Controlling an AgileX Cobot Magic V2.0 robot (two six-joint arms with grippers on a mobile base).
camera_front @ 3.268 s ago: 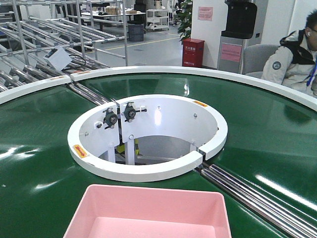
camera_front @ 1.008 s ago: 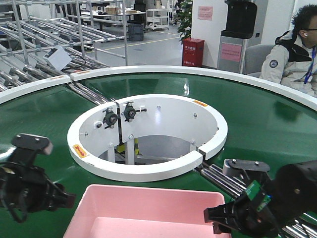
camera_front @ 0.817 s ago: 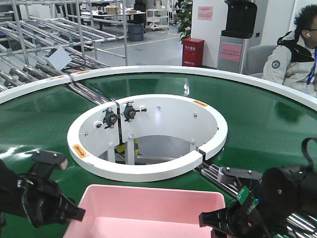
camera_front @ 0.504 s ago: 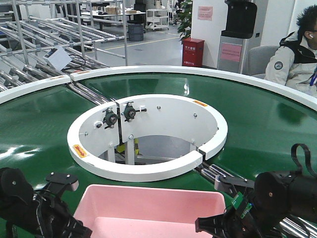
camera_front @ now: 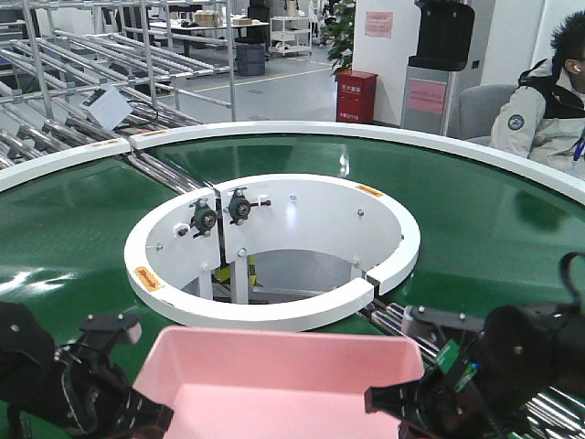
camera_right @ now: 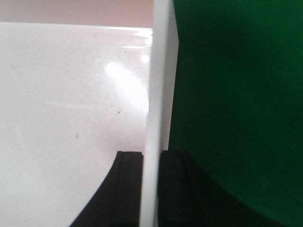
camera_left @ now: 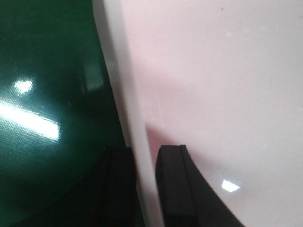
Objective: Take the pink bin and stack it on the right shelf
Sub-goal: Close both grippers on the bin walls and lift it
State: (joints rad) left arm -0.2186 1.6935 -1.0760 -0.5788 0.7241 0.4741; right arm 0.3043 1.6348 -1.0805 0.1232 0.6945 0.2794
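The pink bin (camera_front: 283, 375) is at the bottom centre of the front view, over the green belt, its far rim raised. My left gripper (camera_front: 151, 416) is shut on its left wall and my right gripper (camera_front: 393, 402) on its right wall. In the left wrist view the pale wall of the pink bin (camera_left: 213, 71) runs between the two black pads of the left gripper (camera_left: 144, 151). In the right wrist view the right gripper (camera_right: 151, 153) likewise pinches the rim of the pink bin (camera_right: 71, 94). The right shelf is out of view.
A white ring (camera_front: 274, 315) with an open well sits just beyond the bin, in the green conveyor belt (camera_front: 475, 219). Steel rollers (camera_front: 402, 322) cross the belt by my right arm. Roller racks (camera_front: 91, 55) stand at the back left. A seated person (camera_front: 548, 110) is at the far right.
Both arms came in from the sides and closed on the bin's side walls. Since half a second ago the bin's far rim has risen higher in the front view.
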